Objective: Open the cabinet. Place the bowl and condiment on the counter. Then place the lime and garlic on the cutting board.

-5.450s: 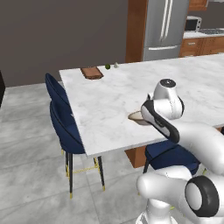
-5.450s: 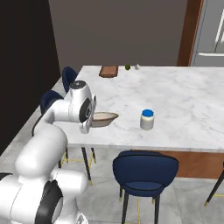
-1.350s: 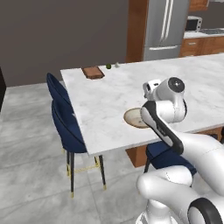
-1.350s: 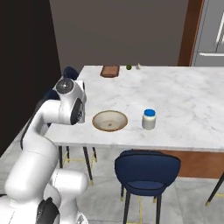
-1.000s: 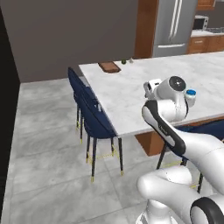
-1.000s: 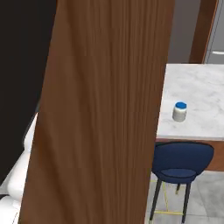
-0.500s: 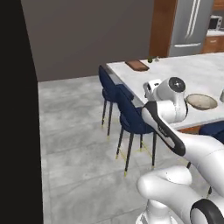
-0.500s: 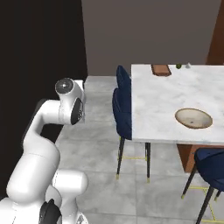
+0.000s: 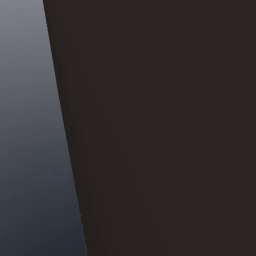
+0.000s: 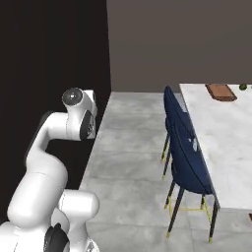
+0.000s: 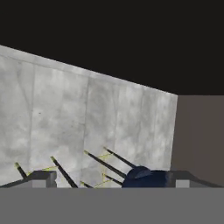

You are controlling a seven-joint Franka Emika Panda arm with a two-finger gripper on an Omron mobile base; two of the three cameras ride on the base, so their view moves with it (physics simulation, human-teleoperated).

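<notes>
- Standing with the arm folded close to its own body in the right base view, the robot faces grey floor and a dark wall, with nothing of the task within reach.
- The gripper (image 11: 109,179) has its jaws spread wide and empty; the two fingertips (image 11: 41,178) sit far apart at the foot of the hand view, with only floor tile and chair legs between them.
- The counter (image 10: 224,147) lies well off to the right, behind a blue chair (image 10: 187,147).
- The cutting board (image 10: 220,91) rests at the counter's far end, with the lime (image 10: 243,86) just beside it, still off the board.
- No garlic, bowl or condiment can be made out, and no cabinet can be identified; a dark panel (image 9: 160,125) stands very near the left base camera.
- Risk: that near panel suggests tight clearance, so any swing of base or arm could strike it.
- Risk: an approach to the board must pass the chair; clipping its back seems likely.
- Judged progress: lime and garlic placement remains outstanding.
</notes>
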